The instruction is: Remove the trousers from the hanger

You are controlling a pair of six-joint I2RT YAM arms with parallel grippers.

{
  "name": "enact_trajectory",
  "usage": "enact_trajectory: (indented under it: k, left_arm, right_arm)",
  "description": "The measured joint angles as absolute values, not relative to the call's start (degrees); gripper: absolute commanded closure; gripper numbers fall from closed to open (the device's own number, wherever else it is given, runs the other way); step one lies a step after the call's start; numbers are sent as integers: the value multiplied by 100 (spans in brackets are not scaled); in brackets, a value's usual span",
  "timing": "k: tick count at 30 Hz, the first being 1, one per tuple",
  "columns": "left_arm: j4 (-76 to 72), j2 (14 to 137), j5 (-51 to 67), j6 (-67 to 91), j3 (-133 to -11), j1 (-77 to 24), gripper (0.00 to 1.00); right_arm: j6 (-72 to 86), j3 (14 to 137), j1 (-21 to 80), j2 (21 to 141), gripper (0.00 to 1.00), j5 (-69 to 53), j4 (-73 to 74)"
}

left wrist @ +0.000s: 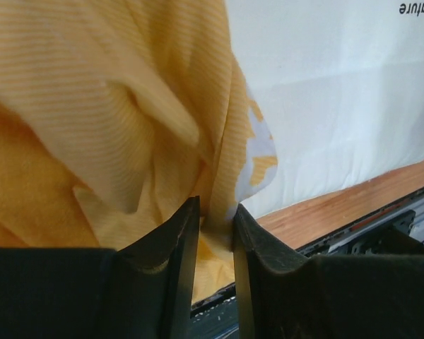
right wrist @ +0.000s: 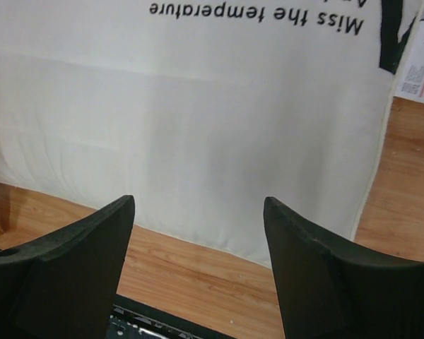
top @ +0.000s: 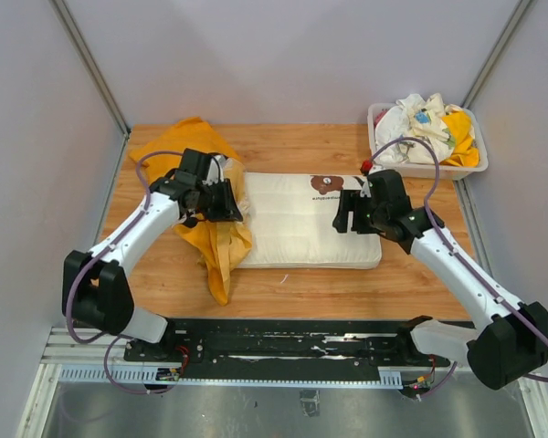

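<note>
The yellow trousers (top: 217, 248) lie crumpled on the left of the table, part of them draped over the left edge of a white cushion (top: 301, 224). My left gripper (top: 233, 203) is shut on a fold of the yellow fabric (left wrist: 92, 106), which is pinched between the fingertips (left wrist: 215, 205). My right gripper (top: 344, 217) is open and empty, hovering over the cushion's right front part (right wrist: 198, 106). The hanger is hidden; I cannot make it out under the cloth and the left arm.
The white cushion carries a brown bear print (top: 326, 184) and black lettering (right wrist: 254, 18). A white basket (top: 420, 171) full of clothes stands at the back right. Bare wooden table (right wrist: 198, 279) shows in front of the cushion, and the black rail (top: 283, 342) runs along the near edge.
</note>
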State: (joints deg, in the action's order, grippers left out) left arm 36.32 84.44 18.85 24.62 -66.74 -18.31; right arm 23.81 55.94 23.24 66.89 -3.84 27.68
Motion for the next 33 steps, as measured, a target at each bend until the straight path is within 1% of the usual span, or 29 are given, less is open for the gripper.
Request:
enact_trajectory:
  k: [6,9,14,17,25,31,33]
  left_arm:
    - [3857,7369,1173,2729,-6278,-1833,65]
    - [3981,6632,792,3004,-5953,-1837,59]
    - [4272,5518,331,3505,-5070,-1885,59]
    - [4355,5100,290,3833,-4484,-1938,58]
    - [4244,4609,499,4501,-3277,-2056,57]
    - [3999,4705,523,4735,-3138,-2073,56]
    - [3859,4779,523,4799,-3114,-2073,58]
  right_arm:
    - [2353,5478,2897,6676,25,-440,2794]
    - [2349,5481,3227,6711,24,-449,2797]
    - [2329,5478,3684,6910,24,-478,2792]
    - [2296,5481,3944,7063,24,-482,2790]
    - [2296,5310,4071,7273,24,-692,2639]
    - [2322,5122,4071,7343,24,-882,2545]
    - [2322,5122,4071,7369,24,-926,2512]
